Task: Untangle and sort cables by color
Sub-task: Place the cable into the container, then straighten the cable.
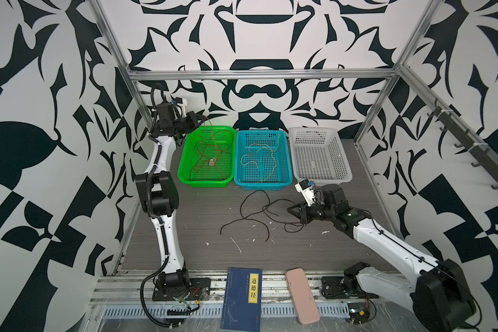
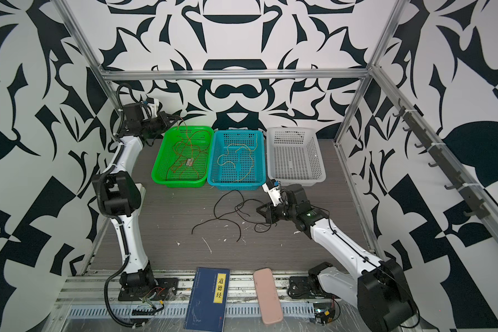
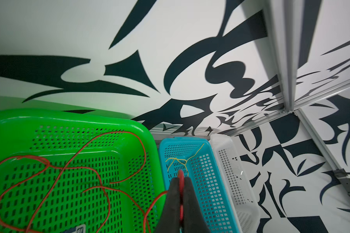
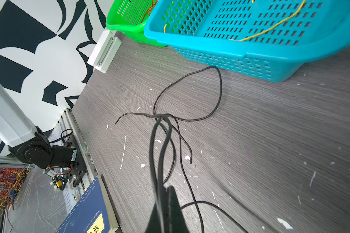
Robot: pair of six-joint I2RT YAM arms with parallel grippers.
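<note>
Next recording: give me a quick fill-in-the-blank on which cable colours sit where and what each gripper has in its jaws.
The cables in the green basket are all ____.
Those in the blue basket are all ____.
The right gripper, jaws shut, pinches cables coloured ____, which trail over the table.
The left gripper, jaws shut, pinches one of the cables coloured ____.
Missing words: red, yellow, black, red.

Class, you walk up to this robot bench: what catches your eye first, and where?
Three baskets stand in a row at the back: green basket, blue basket, white basket. Above the green one's far edge, the left gripper is shut on a red cable. On the table in front, the right gripper grips the tangled black cables.
</note>
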